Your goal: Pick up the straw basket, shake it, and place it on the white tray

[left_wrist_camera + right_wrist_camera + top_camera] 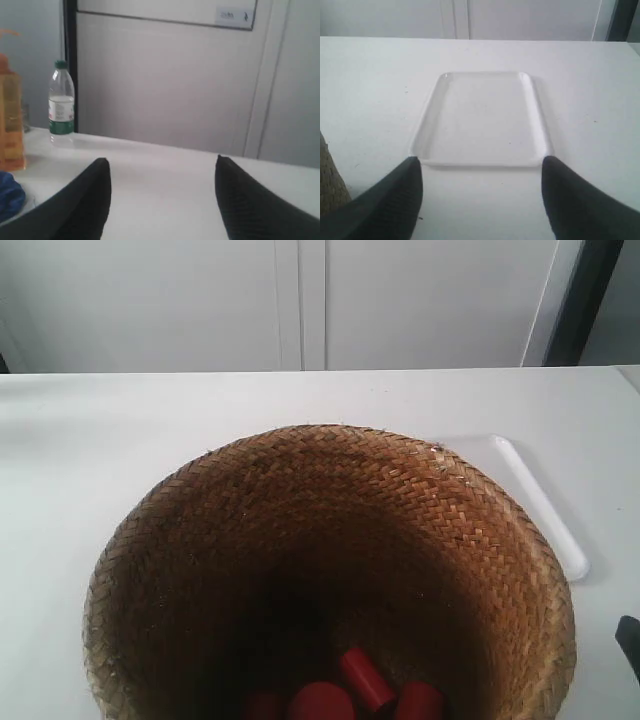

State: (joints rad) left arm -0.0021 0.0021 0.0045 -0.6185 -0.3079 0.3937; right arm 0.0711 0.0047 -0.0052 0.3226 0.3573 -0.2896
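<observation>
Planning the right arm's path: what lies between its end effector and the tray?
Nothing: the right wrist view shows only bare table between the open end effector and the tray.

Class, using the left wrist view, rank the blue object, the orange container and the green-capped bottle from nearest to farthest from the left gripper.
Measured from the left gripper, which is open:
1. the blue object, close beside one finger.
2. the orange container, just behind the blue object.
3. the green-capped bottle, farthest back, beyond both.
</observation>
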